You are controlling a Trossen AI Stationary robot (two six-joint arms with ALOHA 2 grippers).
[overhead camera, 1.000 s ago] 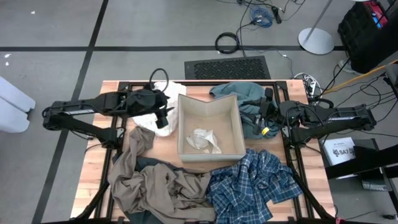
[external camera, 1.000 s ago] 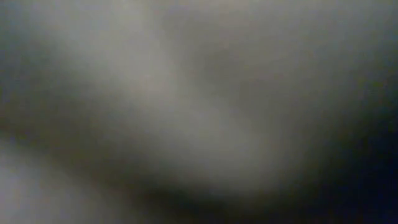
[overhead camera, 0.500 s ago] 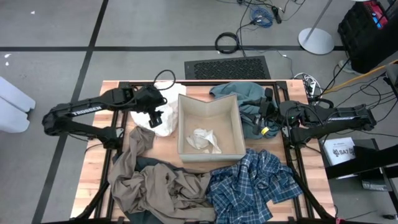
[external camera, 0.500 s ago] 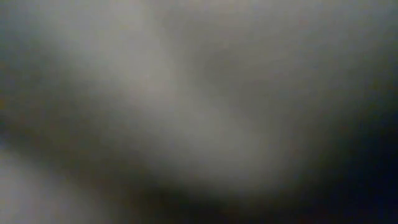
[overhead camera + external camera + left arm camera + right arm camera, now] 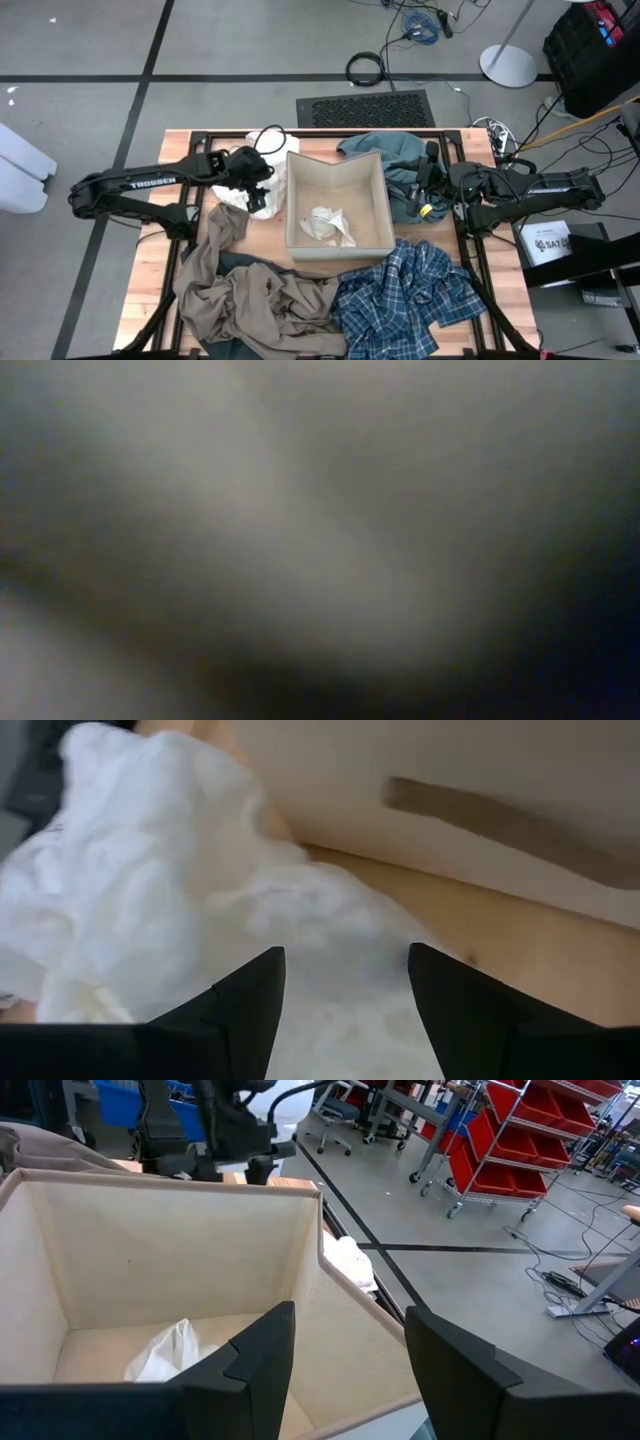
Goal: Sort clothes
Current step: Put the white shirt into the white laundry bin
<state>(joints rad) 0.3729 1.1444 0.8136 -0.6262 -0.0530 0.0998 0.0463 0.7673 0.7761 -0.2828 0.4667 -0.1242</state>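
A white garment [image 5: 250, 160] lies on the table at the far left, against the beige box's left wall [image 5: 288, 200]. My left gripper [image 5: 258, 198] is open and points down over its near part; the cloth fills the left wrist view [image 5: 170, 900] between the fingers [image 5: 345, 1010]. Another white cloth [image 5: 325, 225] lies inside the box. My right gripper [image 5: 420, 190] is open and waits above the teal-grey garment [image 5: 385, 150], at the box's right wall [image 5: 350, 1360]. The khaki garment [image 5: 250, 295] and the plaid garment [image 5: 410, 295] lie along the near edge. My left gripper comes at the white garment's near part [image 5: 340, 950] from above with its fingers spread either side of a mound of cloth. I cannot tell whether the fingertips touch it.
The box [image 5: 338, 170] stands open at the table's middle, with a handle slot in its left wall [image 5: 500, 820]. A dark cloth edge [image 5: 225, 262] shows under the khaki garment. Something close to the lens blocks the low view.
My left gripper has gone down toward the white garment beside the box's left wall and a little toward the near edge. More of the garment's far part now shows behind the arm.
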